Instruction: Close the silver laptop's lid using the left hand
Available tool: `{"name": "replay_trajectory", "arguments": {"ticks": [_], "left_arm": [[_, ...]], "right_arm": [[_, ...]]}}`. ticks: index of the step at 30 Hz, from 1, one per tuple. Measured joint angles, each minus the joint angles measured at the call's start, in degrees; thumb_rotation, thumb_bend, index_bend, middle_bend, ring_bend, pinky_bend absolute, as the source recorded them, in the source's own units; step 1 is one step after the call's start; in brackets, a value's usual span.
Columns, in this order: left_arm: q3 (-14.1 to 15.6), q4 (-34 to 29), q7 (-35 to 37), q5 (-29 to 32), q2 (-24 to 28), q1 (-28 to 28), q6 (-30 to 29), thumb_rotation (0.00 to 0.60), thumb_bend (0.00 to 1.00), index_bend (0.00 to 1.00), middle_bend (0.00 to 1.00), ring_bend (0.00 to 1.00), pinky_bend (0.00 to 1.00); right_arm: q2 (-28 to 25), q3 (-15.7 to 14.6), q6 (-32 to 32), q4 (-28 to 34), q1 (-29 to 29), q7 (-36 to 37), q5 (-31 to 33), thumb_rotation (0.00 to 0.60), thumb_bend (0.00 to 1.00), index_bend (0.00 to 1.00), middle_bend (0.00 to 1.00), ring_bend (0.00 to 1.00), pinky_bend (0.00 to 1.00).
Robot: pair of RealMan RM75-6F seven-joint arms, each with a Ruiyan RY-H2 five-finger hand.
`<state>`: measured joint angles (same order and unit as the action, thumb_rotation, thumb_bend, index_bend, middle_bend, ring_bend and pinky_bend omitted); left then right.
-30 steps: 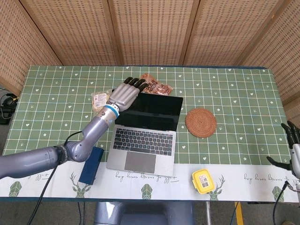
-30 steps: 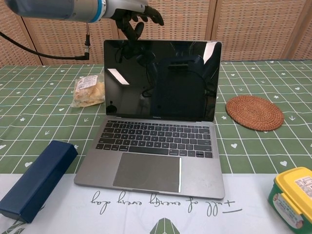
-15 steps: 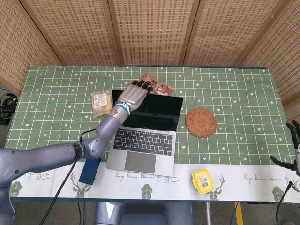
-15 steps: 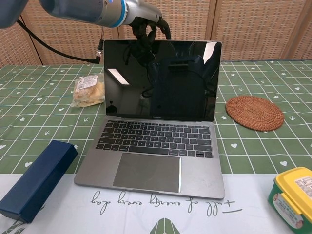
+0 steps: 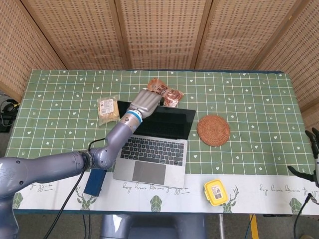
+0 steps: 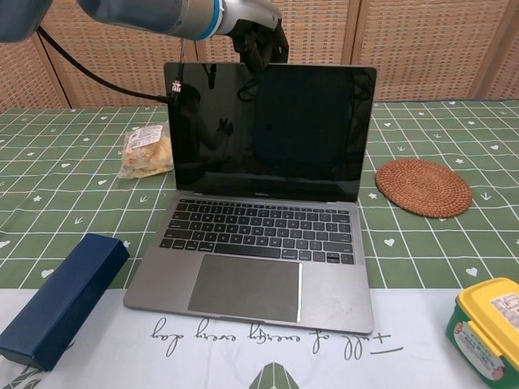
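The silver laptop (image 5: 152,149) (image 6: 259,243) stands open mid-table, its dark screen (image 6: 268,130) tipped slightly towards me. My left hand (image 5: 145,102) (image 6: 258,36) reaches over the lid's top edge, fingers hooked behind it and touching the back of the lid near its left-centre. It holds nothing. My right hand (image 5: 314,159) hangs at the far right edge of the head view, off the table, fingers spread and empty.
A blue box (image 5: 97,174) (image 6: 57,296) lies left of the laptop. A snack packet (image 5: 107,108) (image 6: 147,150) sits at the back left, a reddish packet (image 5: 166,92) behind the lid. A woven coaster (image 5: 213,130) (image 6: 423,187) and yellow tin (image 5: 216,192) (image 6: 491,328) lie to the right.
My left hand has moved right and forward over the lid's top edge. The lid has tipped a little forward, towards the keyboard. The right hand has slid slightly further out of frame.
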<state>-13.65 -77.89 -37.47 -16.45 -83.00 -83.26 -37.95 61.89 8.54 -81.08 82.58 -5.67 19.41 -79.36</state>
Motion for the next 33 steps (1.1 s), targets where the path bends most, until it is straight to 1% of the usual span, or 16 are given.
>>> {"name": "replay_trajectory", "arguments": {"ticks": [9,17,25,33], "left_arm": [[0.1,-6.9,2.6,-3.5,4.1,1.2,-0.8,0.600,1.00,0.48,0.35,0.30,0.31],[1.1,-16.1,4.7,-5.9,8.2,2.7,-1.4,0.600,1.00,0.48,0.35,0.30,0.32],[3.9,-24.4,6.7,-9.8,11.2,5.1,-2.2,0.600,1.00,0.48,0.35,0.30,0.32],[6.7,-29.6,9.1,-14.8,12.7,7.7,-1.8,0.600,1.00,0.47,0.35,0.30,0.32]], "right_arm": [[0.0,-0.2,-0.5,0.4,0.1,-0.5,-0.7,0.600,0.10,0.00,0.00,0.00,0.00],[-0.1,-0.3,-1.0,0.9,0.2,-0.6,-1.2,0.600,0.10,0.00,0.00,0.00,0.00],[-0.2,-0.5,-1.5,1.3,0.4,-0.9,-1.9,0.600,0.10,0.00,0.00,0.00,0.00],[0.0,-0.9,-1.9,1.8,0.4,-2.2,-2.7,0.600,0.10,0.00,0.00,0.00,0.00]]}}
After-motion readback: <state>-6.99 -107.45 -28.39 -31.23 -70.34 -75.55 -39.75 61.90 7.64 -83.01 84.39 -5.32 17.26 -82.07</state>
